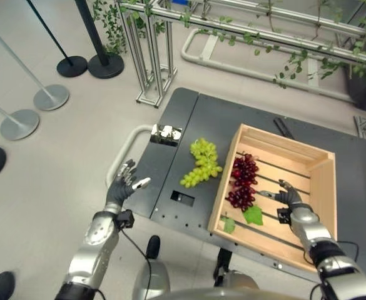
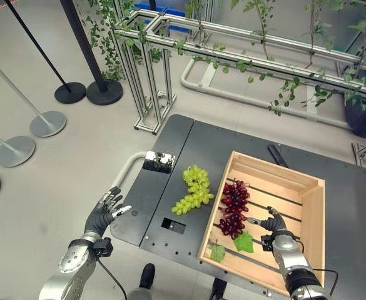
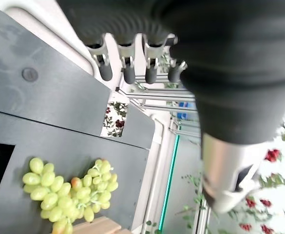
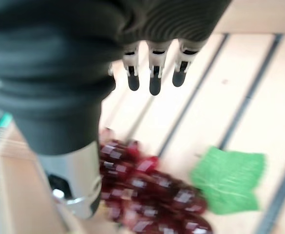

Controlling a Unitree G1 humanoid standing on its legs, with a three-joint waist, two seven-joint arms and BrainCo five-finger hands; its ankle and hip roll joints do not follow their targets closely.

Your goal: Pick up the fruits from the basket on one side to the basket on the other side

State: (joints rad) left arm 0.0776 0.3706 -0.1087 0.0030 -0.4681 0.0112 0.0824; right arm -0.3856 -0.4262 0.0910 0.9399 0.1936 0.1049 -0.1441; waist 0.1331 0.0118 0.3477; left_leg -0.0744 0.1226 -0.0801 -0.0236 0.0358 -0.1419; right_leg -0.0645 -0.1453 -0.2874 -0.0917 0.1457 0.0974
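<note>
Dark table [image 1: 233, 119]: red grapes [image 1: 243, 181] beside open right hand [image 1: 288, 195].

Red grapes [image 1: 243, 181] in wooden crate [image 1: 320, 206]; green grapes [image 1: 202, 163] beside it.

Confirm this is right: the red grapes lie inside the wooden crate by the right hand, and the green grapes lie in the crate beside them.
Not quite. The red grapes do lie inside the wooden crate by the right hand, but the green grapes lie outside it, on the dark table beside the crate's left wall. The left eye view shows this.
</note>
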